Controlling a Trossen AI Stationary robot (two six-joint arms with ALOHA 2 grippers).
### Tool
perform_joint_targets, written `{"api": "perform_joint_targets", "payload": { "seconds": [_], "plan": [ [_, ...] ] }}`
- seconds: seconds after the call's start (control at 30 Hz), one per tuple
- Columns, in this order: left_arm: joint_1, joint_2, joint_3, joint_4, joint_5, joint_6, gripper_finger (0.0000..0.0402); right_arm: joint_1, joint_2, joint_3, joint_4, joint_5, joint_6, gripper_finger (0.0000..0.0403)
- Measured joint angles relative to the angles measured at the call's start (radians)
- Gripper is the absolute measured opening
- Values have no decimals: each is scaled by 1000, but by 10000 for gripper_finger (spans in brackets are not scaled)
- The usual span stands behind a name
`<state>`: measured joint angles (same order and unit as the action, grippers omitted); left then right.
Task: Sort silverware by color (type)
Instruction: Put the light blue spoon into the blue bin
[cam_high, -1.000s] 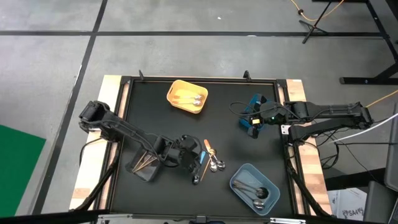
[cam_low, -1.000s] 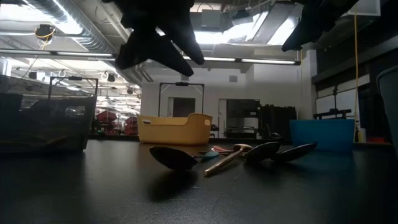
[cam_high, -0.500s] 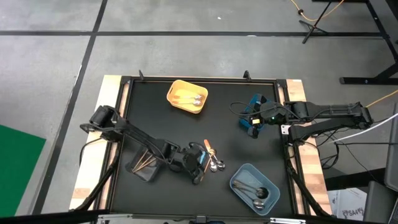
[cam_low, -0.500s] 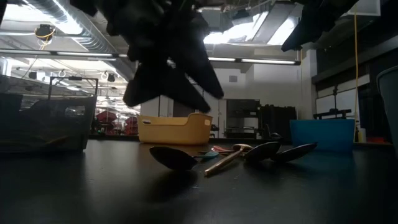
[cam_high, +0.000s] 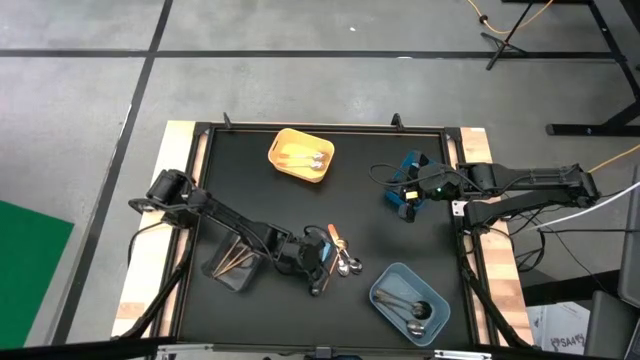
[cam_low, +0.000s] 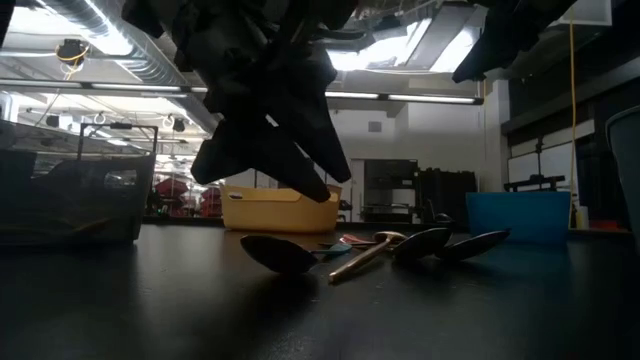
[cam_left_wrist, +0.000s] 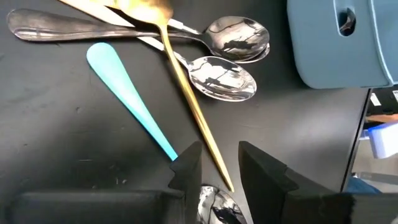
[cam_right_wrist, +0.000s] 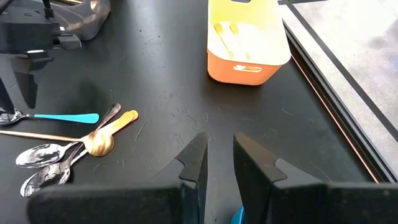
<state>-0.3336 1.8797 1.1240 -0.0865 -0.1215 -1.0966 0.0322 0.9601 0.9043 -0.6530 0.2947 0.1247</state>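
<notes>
Black tabletop (cam_high: 250, 190), from above: the left gripper (cam_high: 318, 268) hovers over the spoons (cam_high: 345, 263) near the middle. Its wrist view shows fingers (cam_left_wrist: 186, 167) apart, straddling the gold spoon (cam_left_wrist: 186, 99); a pickup looks imminent. The right gripper (cam_high: 405, 200) waits by the right edge, fingers narrowly apart.

You've got polished silver metal spoons (cam_left_wrist: 222, 78) w/ mirror-bright bowls, a brushed gold metal spoon (cam_left_wrist: 186, 93), and one w/ a matt light-blue plastic-looking handle (cam_left_wrist: 127, 96), all on a matt black table (cam_left_wrist: 56, 124) showing fine scuffs. The yellow bin (cam_right_wrist: 247, 37) and grey-blue bin (cam_left_wrist: 339, 43) look like smooth plastic w/ a soft sheen. The table's edges (cam_high: 180, 180) are bare pale wood.
</notes>
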Motion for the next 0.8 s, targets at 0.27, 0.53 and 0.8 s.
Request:
{"api": "perform_joint_targets", "payload": {
  "seconds": [0.27,0.53,0.8],
  "plan": [
    [-3,0,0,-11,0,0,98,0,0,0,0,0,0,67],
    [-31,0,0,-11,-35,0,98,0,0,0,0,0,0,67],
    [-31,11,1,-34,-72,-1,98,0,0,0,-1,0,0,67]
  ]
}}
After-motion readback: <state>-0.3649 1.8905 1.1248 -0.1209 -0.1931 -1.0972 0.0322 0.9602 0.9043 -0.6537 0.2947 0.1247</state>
